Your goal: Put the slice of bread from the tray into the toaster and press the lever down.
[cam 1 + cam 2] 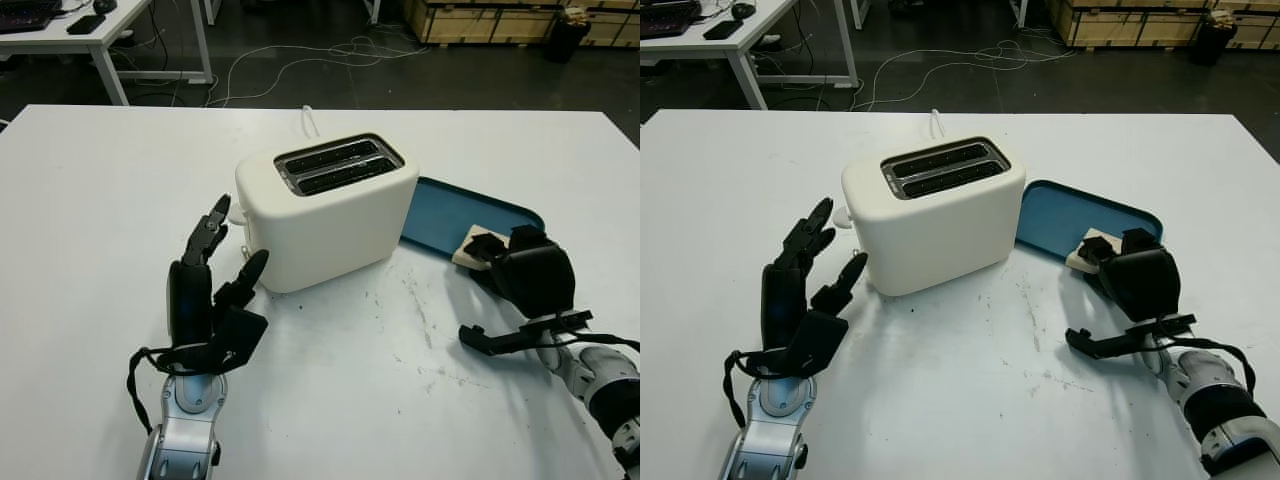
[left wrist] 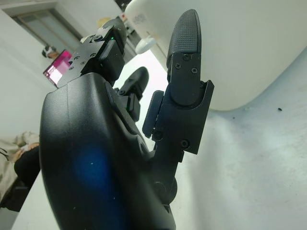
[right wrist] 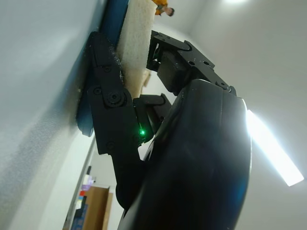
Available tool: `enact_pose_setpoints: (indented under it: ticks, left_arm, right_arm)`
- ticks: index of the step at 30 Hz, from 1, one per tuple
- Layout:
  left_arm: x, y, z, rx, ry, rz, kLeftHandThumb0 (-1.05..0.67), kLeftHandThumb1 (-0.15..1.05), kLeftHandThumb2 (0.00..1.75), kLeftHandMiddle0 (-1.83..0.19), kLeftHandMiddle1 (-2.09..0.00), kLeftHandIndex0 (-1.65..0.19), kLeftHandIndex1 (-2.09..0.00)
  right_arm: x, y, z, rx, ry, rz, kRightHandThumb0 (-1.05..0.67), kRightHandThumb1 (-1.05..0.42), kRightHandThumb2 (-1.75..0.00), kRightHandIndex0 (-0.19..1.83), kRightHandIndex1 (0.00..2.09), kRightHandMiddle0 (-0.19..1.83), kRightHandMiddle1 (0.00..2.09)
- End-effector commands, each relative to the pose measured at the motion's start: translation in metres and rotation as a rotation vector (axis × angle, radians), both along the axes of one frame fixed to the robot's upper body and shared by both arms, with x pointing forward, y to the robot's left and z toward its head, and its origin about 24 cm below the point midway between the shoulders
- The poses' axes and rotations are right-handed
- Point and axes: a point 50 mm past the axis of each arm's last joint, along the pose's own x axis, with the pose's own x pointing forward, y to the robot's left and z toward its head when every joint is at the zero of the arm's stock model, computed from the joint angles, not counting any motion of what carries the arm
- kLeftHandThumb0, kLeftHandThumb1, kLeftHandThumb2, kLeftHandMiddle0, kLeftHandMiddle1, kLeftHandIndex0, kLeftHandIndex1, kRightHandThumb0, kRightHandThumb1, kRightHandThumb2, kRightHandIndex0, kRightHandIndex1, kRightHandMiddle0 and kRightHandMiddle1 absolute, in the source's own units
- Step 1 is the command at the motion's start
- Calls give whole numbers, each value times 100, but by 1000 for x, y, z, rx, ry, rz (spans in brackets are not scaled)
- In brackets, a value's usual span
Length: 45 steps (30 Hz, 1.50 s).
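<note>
The toaster [image 1: 325,215] looks like smooth cream plastic. The tray [image 1: 445,215] is smooth and blue. The bread [image 3: 134,40] looks rough and spongy.

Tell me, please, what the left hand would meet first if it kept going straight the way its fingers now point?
Probably the toaster. The left hand, open, is beside the toaster's lever end, fingers pointing up the table and slightly toward its white body; the left wrist view shows that wall just ahead. Depth is unclear, so it might graze past.

White table [image 1: 120,180]: toaster [image 1: 330,225], tray [image 1: 450,215].

bread slice [image 1: 472,245] mostly hidden behind right hand [image 1: 520,268]
</note>
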Motion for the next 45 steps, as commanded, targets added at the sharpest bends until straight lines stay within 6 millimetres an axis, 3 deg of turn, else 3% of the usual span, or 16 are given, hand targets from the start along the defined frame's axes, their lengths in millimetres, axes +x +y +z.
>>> enact_pose_setpoints:
  ticks: [1,4,10,11,13,14,20,25,33,40,45]
  left_arm:
    - [0,0,3,-3,-11,-3,-64,92,32,-30,-52,-42,0]
    - [0,1,3,3,-17,-4,-64,92,32,-31,-52,-42,0]
    - [1,0,4,0,-17,-2,-64,92,31,-32,-52,-43,-1]
    - [1,0,4,1,-16,-1,-64,92,31,-33,-52,-43,-1]
    - [2,0,4,4,-16,-3,-65,92,31,-33,-51,-43,-1]
    - [2,-1,4,5,-16,-4,-64,92,31,-33,-51,-43,-1]
    - [1,-1,4,6,-18,0,-64,92,31,-33,-51,-43,-1]
    - [1,-1,3,4,-24,0,-64,92,31,-32,-50,-43,0]
    - [0,-1,3,6,-18,5,-63,92,32,-33,-50,-43,0]
    - [0,1,3,4,-21,-3,-63,92,32,-33,-49,-42,0]
    - [0,2,3,22,-21,6,-63,92,32,-33,-49,-43,0]
  right_arm:
    - [-1,0,-1,-31,23,12,-44,-92,-8,69,175,78,115]
    - [1,1,4,-26,-7,35,-45,-92,-9,69,174,75,121]
    - [5,5,35,57,-157,140,-46,-92,-9,75,166,86,99]
    - [5,6,40,64,-200,162,-47,-92,-9,75,170,84,107]
    - [7,8,54,70,-284,202,-50,-92,-15,72,174,58,159]
    - [8,10,61,72,-318,218,-50,-92,-14,73,174,55,167]
    - [13,13,93,119,-383,285,-48,-92,-25,77,175,54,174]
    - [15,14,115,147,-385,313,-44,-92,-16,79,175,54,175]
    - [24,3,146,371,-220,358,-40,-92,-15,83,175,59,174]
    - [44,-2,220,686,144,488,-30,-92,-19,79,175,61,174]
    - [64,15,275,784,333,610,-38,-92,-14,81,175,65,175]
